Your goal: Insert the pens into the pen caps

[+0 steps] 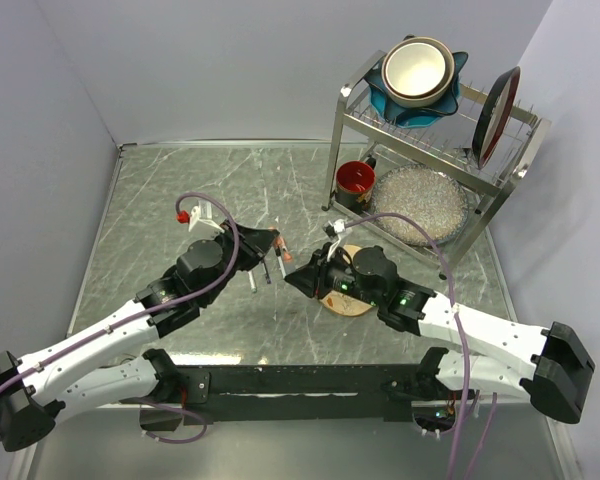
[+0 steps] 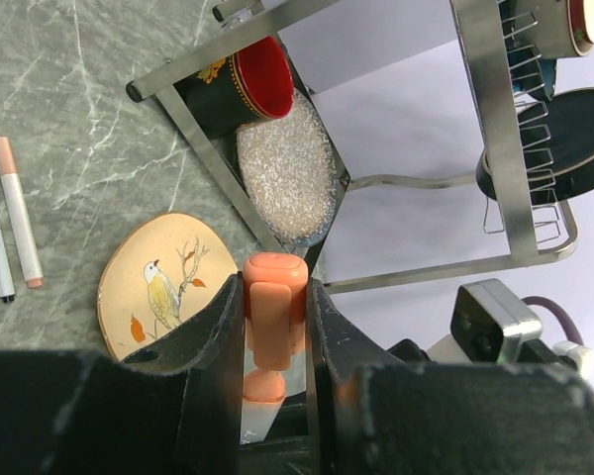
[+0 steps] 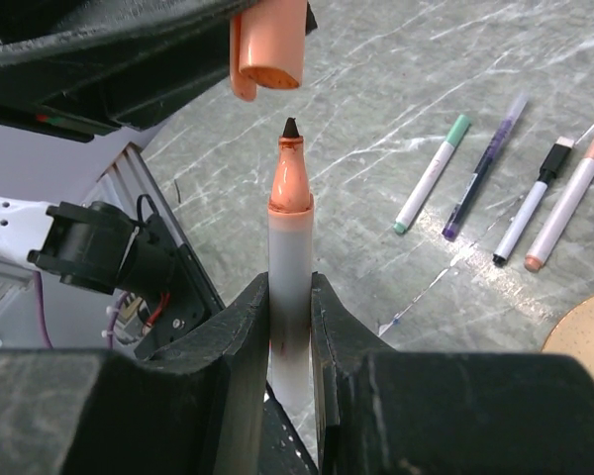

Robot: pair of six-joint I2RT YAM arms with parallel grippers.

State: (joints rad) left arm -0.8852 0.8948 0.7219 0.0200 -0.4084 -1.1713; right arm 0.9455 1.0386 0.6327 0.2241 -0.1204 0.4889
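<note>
My left gripper [image 2: 275, 297] is shut on an orange-red pen cap [image 2: 274, 302], open end facing away from the camera. My right gripper [image 3: 289, 289] is shut on the white barrel of a pen [image 3: 290, 233] with an orange cone and a black nib. In the right wrist view the cap [image 3: 269, 42] hangs just above the nib, slightly left of it, with a small gap. In the top view the two grippers meet over the table's middle, left [image 1: 276, 246] and right [image 1: 294, 277]. Several capped pens [image 3: 433, 172] lie side by side on the table.
A round wooden coaster with a bird picture [image 2: 166, 284] lies under the right arm. A red cup [image 1: 355, 179] and a glass plate [image 1: 420, 205] sit in a metal dish rack [image 1: 435, 150] at the back right, with bowls on top. Four pens [image 2: 18, 212] lie left of the coaster.
</note>
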